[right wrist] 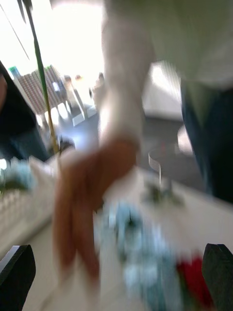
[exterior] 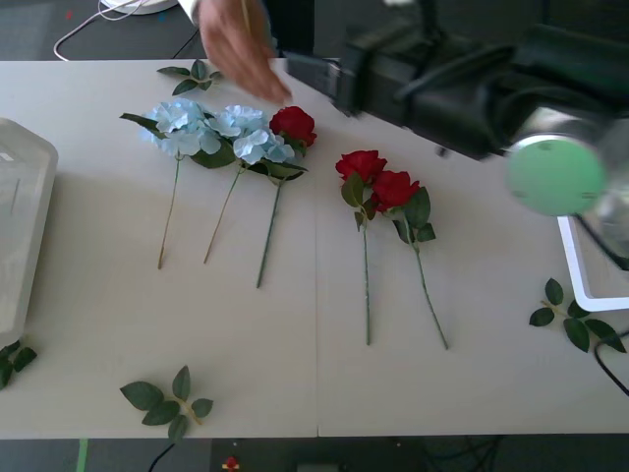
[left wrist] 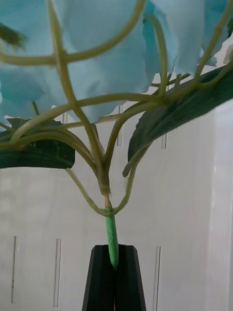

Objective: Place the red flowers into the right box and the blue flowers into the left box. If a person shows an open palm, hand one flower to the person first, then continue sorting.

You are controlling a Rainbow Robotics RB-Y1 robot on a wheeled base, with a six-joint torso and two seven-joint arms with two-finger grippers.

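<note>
Two blue flowers and three red flowers lie in a row on the table. A person's hand hangs over the far end of the row, with a thin green stem rising beside it; its bloom is out of view. My right gripper is open just right of that hand, its black fingers wide apart. My left gripper is shut on the green stem of a blue flower, held over the white floor of the left box. The left box is at the table's left edge. The right box is at its right edge, partly behind my right arm.
Loose leaf sprigs lie at the front left, at the right, at the back and by the left box. My right arm spans the back right of the table. A white cable lies beyond the far edge.
</note>
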